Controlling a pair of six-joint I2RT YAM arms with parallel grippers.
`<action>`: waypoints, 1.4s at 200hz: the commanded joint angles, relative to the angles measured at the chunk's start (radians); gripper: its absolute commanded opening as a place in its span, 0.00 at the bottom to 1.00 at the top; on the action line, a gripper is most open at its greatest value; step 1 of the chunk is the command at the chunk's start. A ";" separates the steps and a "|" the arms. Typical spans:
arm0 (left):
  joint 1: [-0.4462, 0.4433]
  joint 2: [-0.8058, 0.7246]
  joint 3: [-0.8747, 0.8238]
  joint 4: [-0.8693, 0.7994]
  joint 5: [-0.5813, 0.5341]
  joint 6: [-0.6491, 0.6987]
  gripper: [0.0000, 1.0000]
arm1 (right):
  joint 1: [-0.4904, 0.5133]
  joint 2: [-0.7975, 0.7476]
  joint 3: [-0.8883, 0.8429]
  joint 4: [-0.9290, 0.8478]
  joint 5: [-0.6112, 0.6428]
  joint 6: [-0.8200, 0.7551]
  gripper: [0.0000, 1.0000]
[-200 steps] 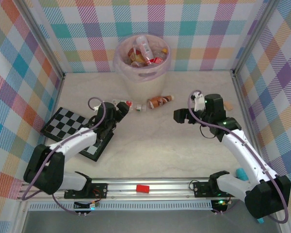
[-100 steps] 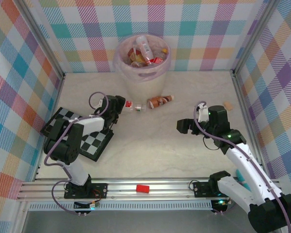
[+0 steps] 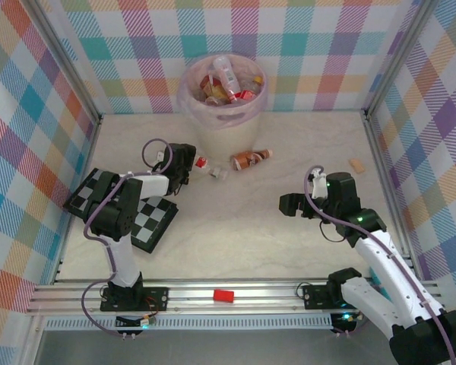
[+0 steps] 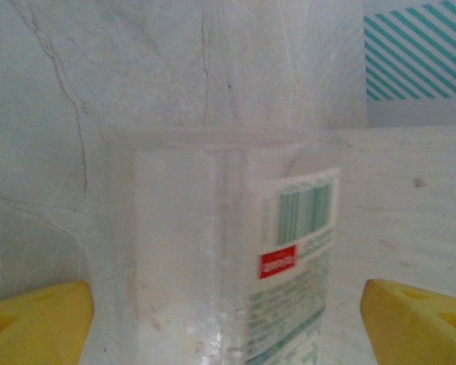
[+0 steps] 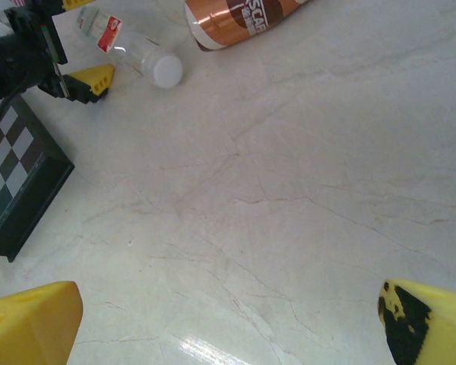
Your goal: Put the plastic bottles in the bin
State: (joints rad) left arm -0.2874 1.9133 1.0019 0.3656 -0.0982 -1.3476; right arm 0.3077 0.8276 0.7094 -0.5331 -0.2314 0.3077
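The left gripper (image 4: 228,319) stands wide open around a clear bottle (image 4: 213,251) lying on the table (image 3: 235,228) near the foot of the bin (image 3: 220,135). Both fingertips (image 4: 38,319) are clear of it, so nothing is held. The right gripper (image 5: 228,319) is wide open and empty.

Risk: the round, thin-walled bottle may roll or squirt out if the jaws close off-centre.

Its white label carries a barcode and a red tag; the text is too blurred to read. The brown-labelled bottle (image 5: 239,17) shows partial white lettering, including "SC".

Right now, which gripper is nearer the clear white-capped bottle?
Left. The left gripper straddles the bottle; the right gripper, open, hovers well away on the robot's right.
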 commanded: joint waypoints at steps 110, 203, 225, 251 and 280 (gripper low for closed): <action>0.022 0.034 -0.060 0.067 -0.001 -0.038 0.67 | -0.001 -0.031 -0.015 -0.026 0.048 0.027 0.99; 0.022 -0.295 -0.104 -0.119 -0.053 0.199 0.64 | -0.002 -0.003 -0.014 -0.005 0.044 0.054 0.99; 0.032 -0.286 -0.045 -0.191 0.022 0.278 0.75 | -0.001 0.011 -0.010 0.001 0.041 0.056 0.99; 0.044 -0.190 0.106 -0.391 0.105 0.331 0.89 | -0.001 0.010 -0.005 -0.006 0.051 0.054 0.99; 0.051 -0.132 0.185 -0.445 0.116 0.341 0.97 | -0.002 -0.002 -0.013 -0.019 0.068 0.047 1.00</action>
State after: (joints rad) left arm -0.2516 1.7432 1.1275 0.0593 -0.0174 -1.0603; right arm 0.3077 0.8406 0.7002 -0.5438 -0.1772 0.3527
